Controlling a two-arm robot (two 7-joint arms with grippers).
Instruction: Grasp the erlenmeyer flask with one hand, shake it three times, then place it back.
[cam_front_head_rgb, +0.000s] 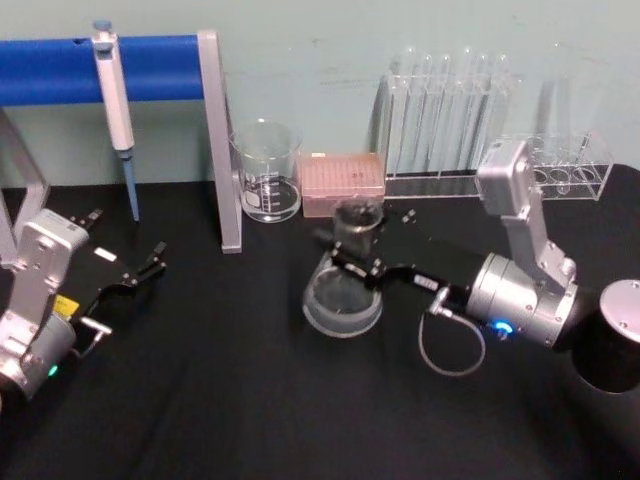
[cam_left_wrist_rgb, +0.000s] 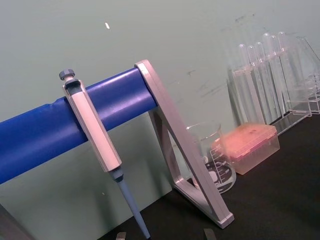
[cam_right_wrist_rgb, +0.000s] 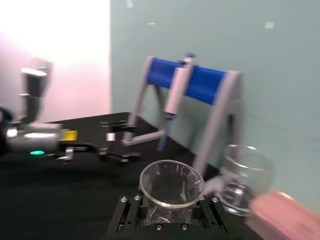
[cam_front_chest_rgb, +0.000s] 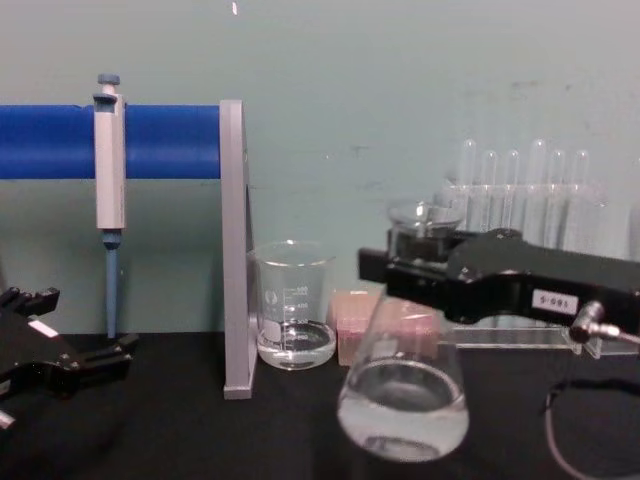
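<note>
The erlenmeyer flask (cam_front_head_rgb: 343, 292) is clear glass with a little clear liquid, and it is at the middle of the black table. My right gripper (cam_front_head_rgb: 352, 262) reaches in from the right and is shut on its neck, just under the rim. From the side, the flask (cam_front_chest_rgb: 403, 400) hangs slightly tilted below the black jaws of the right gripper (cam_front_chest_rgb: 420, 265); I cannot tell whether its base touches the table. The right wrist view looks down into the flask mouth (cam_right_wrist_rgb: 171, 184), held between the fingers of the right gripper (cam_right_wrist_rgb: 170, 207). My left gripper (cam_front_head_rgb: 150, 262) rests open at the far left.
A graduated beaker (cam_front_head_rgb: 266, 170) and a pink tip box (cam_front_head_rgb: 343, 183) stand just behind the flask. A pipette (cam_front_head_rgb: 115, 100) hangs on the blue-barred stand (cam_front_head_rgb: 222, 140) at the back left. Test tube racks (cam_front_head_rgb: 450, 120) line the back right.
</note>
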